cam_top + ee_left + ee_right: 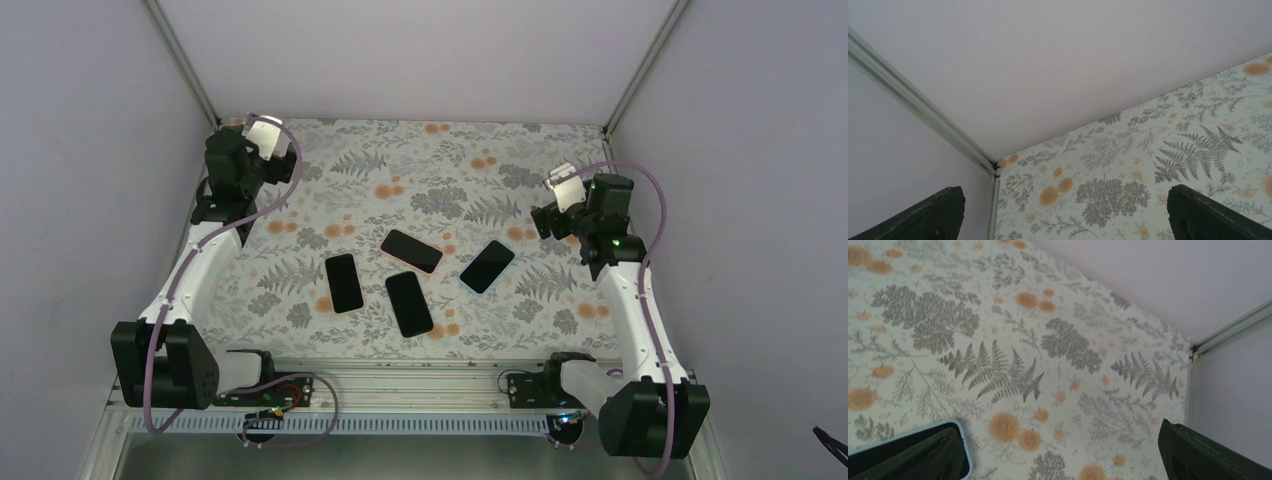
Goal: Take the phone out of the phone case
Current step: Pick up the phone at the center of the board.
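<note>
A phone in a light blue case [487,266] lies screen up right of centre on the floral table cloth. Its blue corner [964,440] shows at the bottom left of the right wrist view. Three black phones lie near it: one at the left [344,282], one in the middle [409,303], one behind [411,250]. My right gripper [545,222] is open and empty, raised to the right of the cased phone; its fingers [1198,455] stand wide apart. My left gripper [264,138] is open and empty at the far left, away from all phones; its fingers [928,217] frame bare cloth.
White enclosure walls stand on three sides, with metal corner posts at the back left [185,60] and back right [645,65]. A metal rail [400,380] runs along the near edge between the arm bases.
</note>
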You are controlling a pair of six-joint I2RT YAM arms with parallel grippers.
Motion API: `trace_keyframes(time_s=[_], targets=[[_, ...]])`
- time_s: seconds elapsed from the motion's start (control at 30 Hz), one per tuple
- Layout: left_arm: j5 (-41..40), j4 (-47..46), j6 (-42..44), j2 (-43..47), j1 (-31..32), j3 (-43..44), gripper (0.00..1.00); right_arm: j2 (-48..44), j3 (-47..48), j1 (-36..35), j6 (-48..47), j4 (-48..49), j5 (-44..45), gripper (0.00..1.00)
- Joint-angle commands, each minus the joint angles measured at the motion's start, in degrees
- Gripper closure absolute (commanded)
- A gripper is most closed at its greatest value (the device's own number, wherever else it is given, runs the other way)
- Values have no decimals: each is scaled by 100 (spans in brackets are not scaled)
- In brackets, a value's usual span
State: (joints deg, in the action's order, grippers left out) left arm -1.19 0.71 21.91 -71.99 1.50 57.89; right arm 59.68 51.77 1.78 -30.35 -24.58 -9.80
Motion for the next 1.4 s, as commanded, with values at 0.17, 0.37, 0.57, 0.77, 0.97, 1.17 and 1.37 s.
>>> trace_keyframes(time_s=[0.17, 0.37, 0.57, 0.77, 0.97, 1.17, 1.37], targets=[[-94, 454, 549, 149, -38, 68, 0, 88, 262, 79, -224, -932, -49, 0], [345, 736, 896, 177, -32, 68, 0, 847, 465, 79, -714, -2539, -350, 92], [464, 758, 872, 63, -33, 133, 0, 1269, -127, -133, -814, -2633, -261, 97], [570, 773, 856, -14, -35, 87, 0, 1921, -381, -342, -536, -2232, -287, 97], [640, 775, 824, -3, -33, -28, 0, 2677, -280, -433, -329, -1867, -114, 97], [579, 677, 808, 48, -29, -218, 0, 3186, -5, -540, -237, -1708, -96, 97], [641, 652, 759, 53, -35, -266, 0, 3976, 597, -700, -152, -1702, 1, 97]])
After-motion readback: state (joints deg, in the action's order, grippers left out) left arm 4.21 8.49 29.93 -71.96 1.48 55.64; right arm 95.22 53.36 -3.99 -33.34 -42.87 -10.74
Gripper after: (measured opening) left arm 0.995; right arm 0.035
